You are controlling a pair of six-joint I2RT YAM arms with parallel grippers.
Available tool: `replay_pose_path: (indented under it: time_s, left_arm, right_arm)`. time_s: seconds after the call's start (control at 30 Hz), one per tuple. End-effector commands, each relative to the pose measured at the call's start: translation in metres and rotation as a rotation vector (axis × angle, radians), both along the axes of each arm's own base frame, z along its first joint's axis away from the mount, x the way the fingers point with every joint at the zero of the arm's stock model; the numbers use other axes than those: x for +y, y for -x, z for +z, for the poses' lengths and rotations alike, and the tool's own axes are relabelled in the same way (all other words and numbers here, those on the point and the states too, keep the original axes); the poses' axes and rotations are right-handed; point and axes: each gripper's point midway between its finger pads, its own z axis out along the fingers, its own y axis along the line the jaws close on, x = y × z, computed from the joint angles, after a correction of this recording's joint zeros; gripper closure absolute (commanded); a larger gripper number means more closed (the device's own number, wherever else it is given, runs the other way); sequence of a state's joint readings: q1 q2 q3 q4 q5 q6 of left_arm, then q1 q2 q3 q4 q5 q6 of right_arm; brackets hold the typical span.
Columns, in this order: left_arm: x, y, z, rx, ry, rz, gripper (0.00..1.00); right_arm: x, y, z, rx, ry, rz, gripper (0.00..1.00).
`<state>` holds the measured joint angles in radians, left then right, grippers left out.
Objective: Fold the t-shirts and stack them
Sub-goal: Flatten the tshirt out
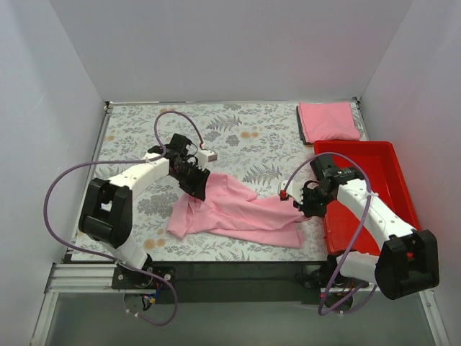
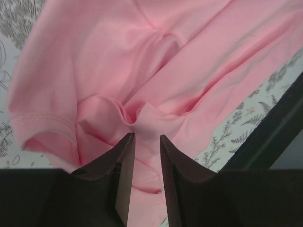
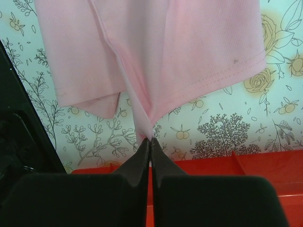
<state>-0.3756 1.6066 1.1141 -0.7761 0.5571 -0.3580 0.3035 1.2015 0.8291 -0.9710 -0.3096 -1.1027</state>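
A crumpled pink t-shirt (image 1: 238, 210) lies on the floral table cover, front centre. My left gripper (image 1: 198, 189) sits low over its upper left part. In the left wrist view the jaws (image 2: 147, 136) stand a little apart over a puckered bunch of the shirt (image 2: 142, 61). My right gripper (image 1: 299, 207) is at the shirt's right edge. In the right wrist view it (image 3: 151, 139) is shut on a pinch of the shirt's hem (image 3: 180, 47), which is pulled taut toward the fingertips.
A folded pink t-shirt (image 1: 328, 121) lies at the back right corner. A red tray (image 1: 374, 189) stands along the right side, just behind my right gripper; its rim shows in the right wrist view (image 3: 265, 161). The table's black front edge (image 1: 238, 270) is near.
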Motion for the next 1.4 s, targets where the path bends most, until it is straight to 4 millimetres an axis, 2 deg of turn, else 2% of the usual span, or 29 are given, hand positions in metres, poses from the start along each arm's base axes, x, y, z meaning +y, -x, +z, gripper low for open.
replay_pose_path:
  time_s: [0.0,0.13,0.33,0.47,0.7,0.93,1.07,1.1,1.2,1.37]
  left_arm:
    - [0.012,-0.010,-0.011,-0.044,-0.085,0.047,0.74]
    - [0.029,-0.023,-0.028,-0.071,-0.186,0.091,0.72]
    - [0.038,-0.036,-0.026,-0.107,-0.207,0.090,0.64]
    - [0.049,-0.041,-0.032,-0.114,-0.250,0.095,0.60]
    - [0.068,-0.045,-0.036,-0.110,-0.300,0.101,0.50]
    - [0.078,-0.054,-0.032,-0.123,-0.294,0.123,0.49]
    - [0.069,-0.038,-0.036,-0.046,-0.244,0.079,0.55]
    - [0.061,-0.029,-0.035,-0.007,-0.199,0.057,0.56]
    - [0.052,-0.017,-0.032,0.045,-0.141,0.041,0.60]
    - [0.050,-0.005,-0.036,0.121,-0.129,0.045,0.68]
  right_arm:
    - [0.002,-0.004,0.010,-0.017,-0.003,0.038,0.99]
    - [0.000,-0.001,0.008,-0.018,0.003,0.037,0.99]
    - [-0.002,0.002,0.006,-0.015,0.009,0.040,0.99]
    - [-0.002,0.003,0.005,-0.012,0.012,0.039,0.99]
    - [-0.003,0.004,0.004,-0.013,0.012,0.045,0.99]
    - [-0.002,0.005,0.002,-0.001,0.008,0.043,0.99]
    - [-0.002,0.005,0.002,-0.001,0.011,0.044,0.99]
    - [-0.003,0.005,0.002,-0.002,0.015,0.043,0.99]
    - [-0.003,0.004,0.003,-0.005,0.014,0.043,0.99]
    - [-0.004,0.004,0.002,-0.008,0.020,0.045,0.99]
